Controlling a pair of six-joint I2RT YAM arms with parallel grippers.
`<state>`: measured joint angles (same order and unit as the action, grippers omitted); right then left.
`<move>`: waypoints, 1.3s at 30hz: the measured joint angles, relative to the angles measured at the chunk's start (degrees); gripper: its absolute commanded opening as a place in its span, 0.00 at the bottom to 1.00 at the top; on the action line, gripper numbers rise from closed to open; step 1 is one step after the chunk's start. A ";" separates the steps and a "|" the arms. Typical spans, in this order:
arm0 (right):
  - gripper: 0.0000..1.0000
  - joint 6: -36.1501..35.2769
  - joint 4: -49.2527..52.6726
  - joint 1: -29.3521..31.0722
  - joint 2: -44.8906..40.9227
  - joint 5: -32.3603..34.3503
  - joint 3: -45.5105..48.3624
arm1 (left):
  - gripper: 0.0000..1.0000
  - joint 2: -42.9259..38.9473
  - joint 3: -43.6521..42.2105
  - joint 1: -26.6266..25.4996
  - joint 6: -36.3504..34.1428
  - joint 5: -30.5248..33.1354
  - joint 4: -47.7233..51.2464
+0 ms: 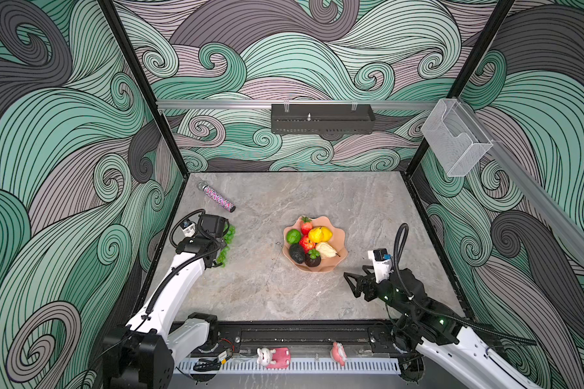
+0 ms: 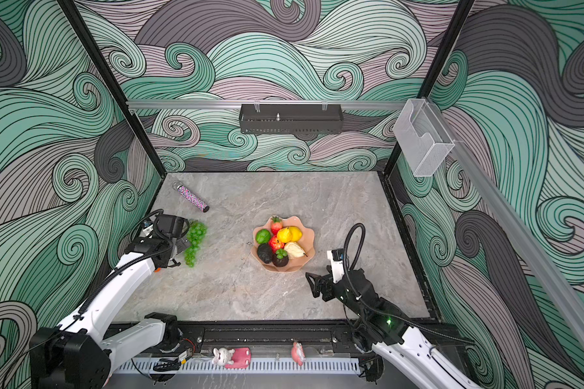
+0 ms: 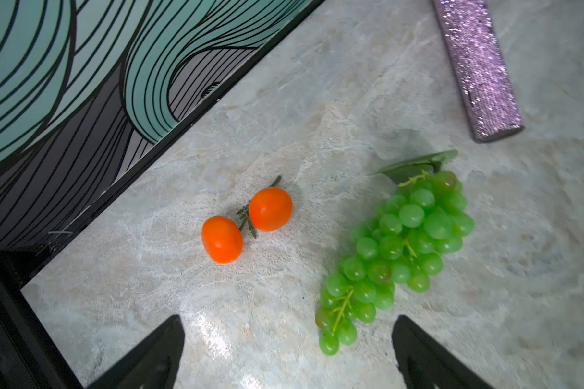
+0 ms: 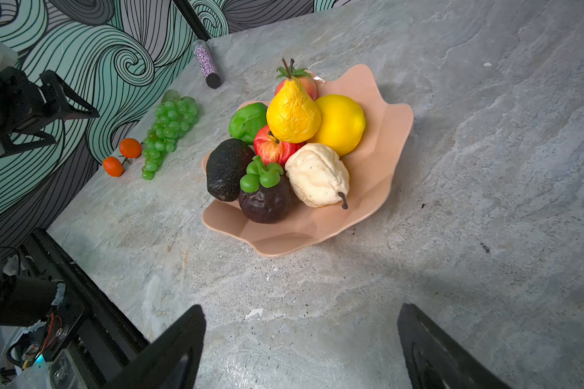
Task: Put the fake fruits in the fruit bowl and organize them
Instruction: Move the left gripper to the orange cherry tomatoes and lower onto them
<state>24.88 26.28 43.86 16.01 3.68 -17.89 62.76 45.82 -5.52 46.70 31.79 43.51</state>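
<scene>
1. The left tool (image 3: 289, 325) hangs over the left side of the desk (image 1: 284, 296), jaws spread wide with nothing between them. The grape bunch (image 3: 398, 246) lies just in front of it, and two oranges (image 3: 270, 208) lie beside that, nearer the left wall. All of these are well apart from the bowl (image 4: 378, 161), which sits about mid-desk.
2. The grapes are long and floppy. A pinch at one end may leave the rest dangling, so it swings, snags the bowl's rim or slips free on the way over.
3. The oranges seem joined by a green sprig, though I cannot be sure from these views. If joined, lifting one drags the other. If not, a nudge may roll one against the wall frame, where the jaws have little room.
4. The bowl is already heaped with a yellow pear (image 4: 292, 114), lemon (image 4: 343, 123), lime (image 4: 248, 121), apple (image 4: 272, 148), avocado (image 4: 228, 168), mangosteen (image 4: 265, 202), cream pear (image 4: 317, 173) and strawberry (image 4: 309, 86). Grapes dropped on top may topple the yellow pear or push the mangosteen over the near rim.
5. The sparkly tube (image 3: 479, 67) lies just beyond the grapes, on the far side. A wide sweep may knock it.
6. The right tool (image 4: 302, 308) hovers near the bowl's near-right side, wide open and empty. Both arms reaching in together may clash.
</scene>
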 measured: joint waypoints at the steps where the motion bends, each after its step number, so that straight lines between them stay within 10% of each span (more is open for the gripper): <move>1: 0.89 0.00 0.02 0.00 0.55 -0.22 0.00 | 0.99 0.72 -0.04 1.31 0.46 0.00 -0.44; 10: 0.84 2.69 0.17 0.00 2.08 -0.72 -0.59 | 0.92 6.71 -3.17 11.52 2.01 -1.70 -7.15; 39: 0.75 8.55 1.84 0.00 10.19 -1.07 -5.79 | 0.66 32.17 7.89 19.04 -5.66 -18.95 -13.60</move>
<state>33.43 28.12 43.86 26.20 2.61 -23.68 94.94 53.71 13.52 41.04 12.84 29.91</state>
